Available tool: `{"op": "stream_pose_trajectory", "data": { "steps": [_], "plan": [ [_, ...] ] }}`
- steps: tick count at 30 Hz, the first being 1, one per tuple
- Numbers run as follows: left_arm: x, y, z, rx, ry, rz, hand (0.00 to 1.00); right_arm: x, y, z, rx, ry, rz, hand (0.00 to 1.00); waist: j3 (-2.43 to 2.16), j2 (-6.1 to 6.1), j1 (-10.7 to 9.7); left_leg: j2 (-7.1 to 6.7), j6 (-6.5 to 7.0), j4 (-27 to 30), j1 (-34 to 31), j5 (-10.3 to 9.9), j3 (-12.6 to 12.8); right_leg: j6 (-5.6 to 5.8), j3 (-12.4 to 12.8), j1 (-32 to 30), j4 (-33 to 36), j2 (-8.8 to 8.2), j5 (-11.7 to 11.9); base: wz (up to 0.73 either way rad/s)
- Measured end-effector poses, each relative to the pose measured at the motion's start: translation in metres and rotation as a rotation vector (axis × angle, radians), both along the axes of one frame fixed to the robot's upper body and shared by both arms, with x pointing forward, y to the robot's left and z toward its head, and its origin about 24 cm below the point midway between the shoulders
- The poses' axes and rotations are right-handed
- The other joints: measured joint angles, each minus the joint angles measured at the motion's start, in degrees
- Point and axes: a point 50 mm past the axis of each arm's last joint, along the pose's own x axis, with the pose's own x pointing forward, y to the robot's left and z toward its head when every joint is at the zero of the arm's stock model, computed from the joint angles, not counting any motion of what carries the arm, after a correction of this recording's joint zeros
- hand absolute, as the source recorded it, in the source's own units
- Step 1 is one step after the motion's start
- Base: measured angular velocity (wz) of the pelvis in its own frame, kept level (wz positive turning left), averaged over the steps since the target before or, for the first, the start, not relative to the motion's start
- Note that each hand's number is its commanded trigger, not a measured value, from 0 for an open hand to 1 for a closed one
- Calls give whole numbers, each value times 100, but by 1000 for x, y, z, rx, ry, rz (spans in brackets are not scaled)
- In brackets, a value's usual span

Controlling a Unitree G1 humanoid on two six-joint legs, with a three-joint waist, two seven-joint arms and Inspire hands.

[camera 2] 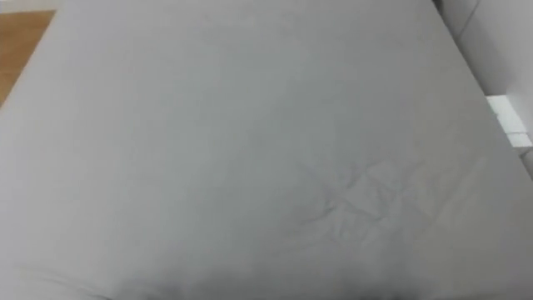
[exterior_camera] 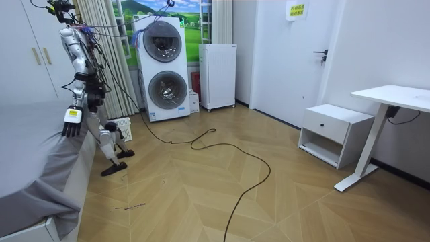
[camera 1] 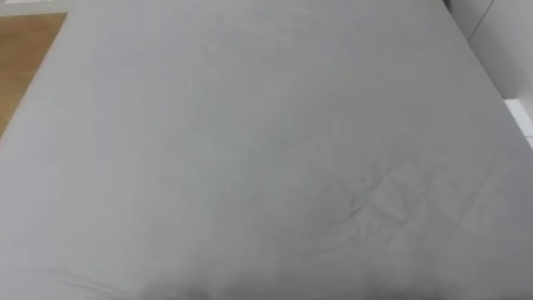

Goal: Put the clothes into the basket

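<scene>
One arm hangs straight down, left hand point(exterior_camera: 72, 122) loose-fingered and empty, beside the grey bed point(camera 1: 250, 150).

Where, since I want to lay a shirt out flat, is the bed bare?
The whole grey sheet is bare, from the wood floor at its upper left to the white surface at its right. A patch of creases sits at lower right. No spot on it is crowded.
</scene>
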Motion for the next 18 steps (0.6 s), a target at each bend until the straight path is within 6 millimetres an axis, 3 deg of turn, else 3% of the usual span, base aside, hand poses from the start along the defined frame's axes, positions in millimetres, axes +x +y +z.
{"op": "stream_pose_trajectory", "data": {
  "steps": [18],
  "plan": [
    [-7, -3, -4, 29, 28, -11, 0, -4, 11, -4, 29, 18, -1, 0, 5, -9, 1, -2, -18, -25, 103, -43, 10, 2, 42, 102, -7, 10, -3, 0]
  ]
}}
